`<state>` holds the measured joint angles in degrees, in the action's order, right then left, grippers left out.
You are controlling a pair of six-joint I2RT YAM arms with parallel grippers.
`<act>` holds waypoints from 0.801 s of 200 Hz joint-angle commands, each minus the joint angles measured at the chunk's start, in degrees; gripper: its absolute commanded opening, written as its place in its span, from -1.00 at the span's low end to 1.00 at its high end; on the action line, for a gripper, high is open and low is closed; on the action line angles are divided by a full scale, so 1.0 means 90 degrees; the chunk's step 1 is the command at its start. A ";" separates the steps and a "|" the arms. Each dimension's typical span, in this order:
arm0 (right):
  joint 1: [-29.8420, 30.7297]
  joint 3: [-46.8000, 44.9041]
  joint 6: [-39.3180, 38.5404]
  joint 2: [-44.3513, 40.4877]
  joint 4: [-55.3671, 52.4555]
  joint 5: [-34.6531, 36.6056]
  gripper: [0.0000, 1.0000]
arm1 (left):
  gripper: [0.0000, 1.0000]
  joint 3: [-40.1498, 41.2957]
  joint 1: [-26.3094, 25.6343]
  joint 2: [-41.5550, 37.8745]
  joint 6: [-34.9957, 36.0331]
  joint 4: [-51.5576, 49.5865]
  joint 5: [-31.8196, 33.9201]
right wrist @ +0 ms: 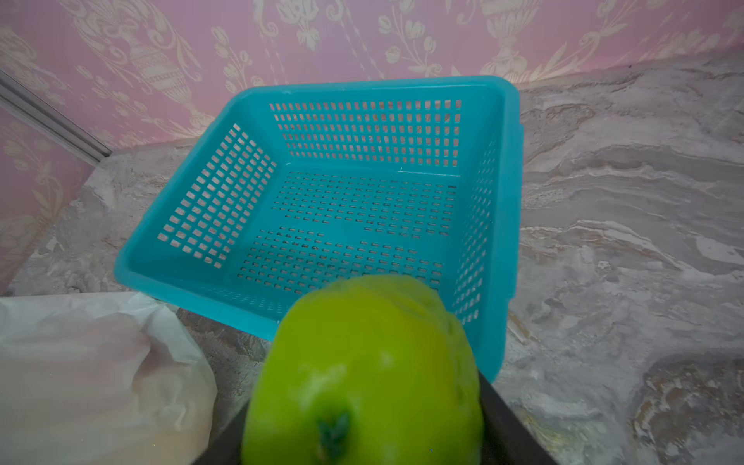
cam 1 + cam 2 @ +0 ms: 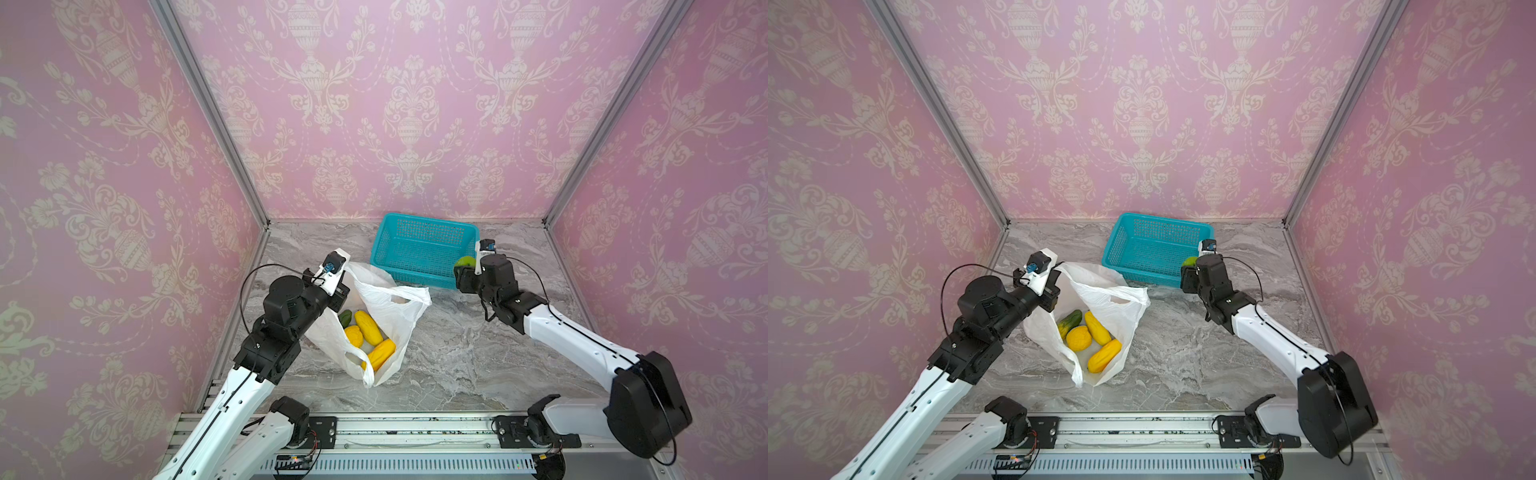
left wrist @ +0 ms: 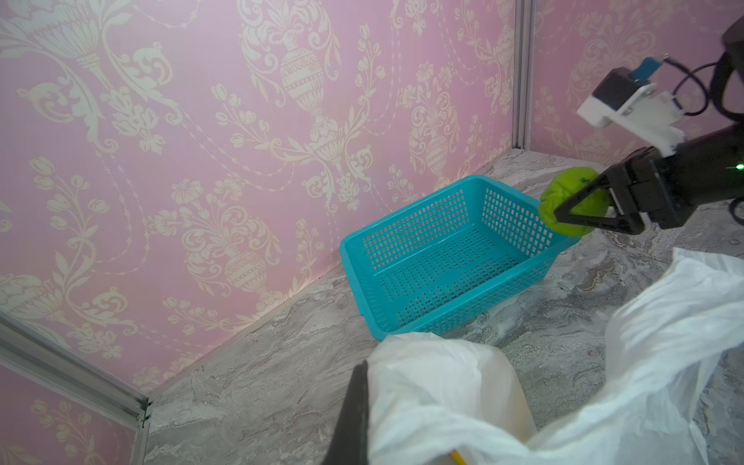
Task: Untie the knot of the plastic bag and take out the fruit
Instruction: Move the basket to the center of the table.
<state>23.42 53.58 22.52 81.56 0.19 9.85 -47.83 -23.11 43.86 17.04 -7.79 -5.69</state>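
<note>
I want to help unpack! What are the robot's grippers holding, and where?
The right gripper grips a green fruit by its sides. The left gripper pinches the rim of the plastic bag.

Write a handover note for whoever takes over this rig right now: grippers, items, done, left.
Left gripper: shut on the bag rim, holding its mouth open.
Right gripper: shut on a green fruit, raised by the basket near corner.
Done: knot undone; one fruit out of the bag.
Left: probably drop the green fruit in the basket, which holds nothing yet; then take out the rest, at least three yellow fruits and a cucumber visible in the bag.
</note>
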 commanded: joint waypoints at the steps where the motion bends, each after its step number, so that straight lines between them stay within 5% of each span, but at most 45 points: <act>1: -0.0127 0.0977 -0.0107 0.0933 -0.0469 -0.0485 -0.28 | -1.00 0.0052 -0.0037 0.0035 0.0124 0.0062 -0.0214; 63: -0.0133 0.1276 -0.0032 0.1969 -0.0808 -0.0370 -0.30 | -1.00 0.0041 -0.0021 -0.0002 0.0122 0.0076 -0.0227; 160: 0.0253 -0.0696 0.0285 -0.0270 -0.1099 0.0708 -0.16 | -1.00 0.0002 -0.0021 -0.0088 0.0109 0.0041 -0.0199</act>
<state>23.64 50.48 23.29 84.47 -5.74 12.73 -47.83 -23.11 44.23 17.06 -7.77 -6.28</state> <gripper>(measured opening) 0.613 0.046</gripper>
